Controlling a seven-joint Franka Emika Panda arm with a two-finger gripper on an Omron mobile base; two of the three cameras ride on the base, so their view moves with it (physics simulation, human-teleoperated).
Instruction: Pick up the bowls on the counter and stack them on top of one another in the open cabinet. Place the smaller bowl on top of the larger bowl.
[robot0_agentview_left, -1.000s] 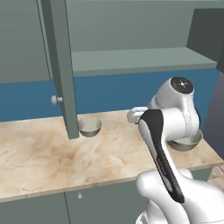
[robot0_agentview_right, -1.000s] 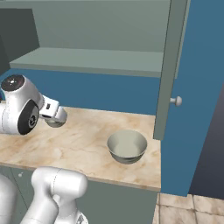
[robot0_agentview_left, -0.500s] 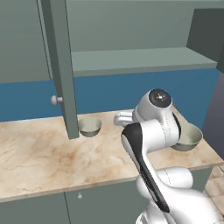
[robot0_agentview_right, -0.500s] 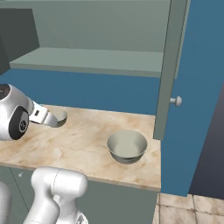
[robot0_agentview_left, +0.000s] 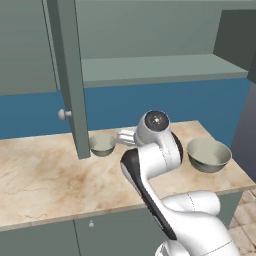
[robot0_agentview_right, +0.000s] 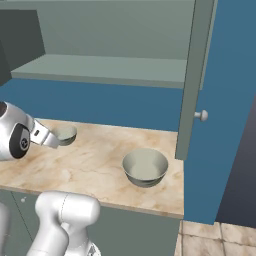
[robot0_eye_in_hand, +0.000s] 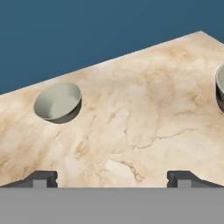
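The claw (robot0_eye_in_hand: 112, 177) gapes wide and empty over the counter (robot0_eye_in_hand: 144, 113) near the smaller bowl (robot0_eye_in_hand: 57, 102), grey-green, cream inside.

arm (robot0_agentview_left: 150, 165): glossy white rounded shells | black stripe along link | dark round joint cap

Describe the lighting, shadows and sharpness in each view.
Left base view: flat, even light, a faint shadow under the larger bowl, slightly soft edges. Right base view: equally even, no glare on the counter. Hand view: sharp marble veins, a thin dark shadow beneath the smaller bowl, no blur.
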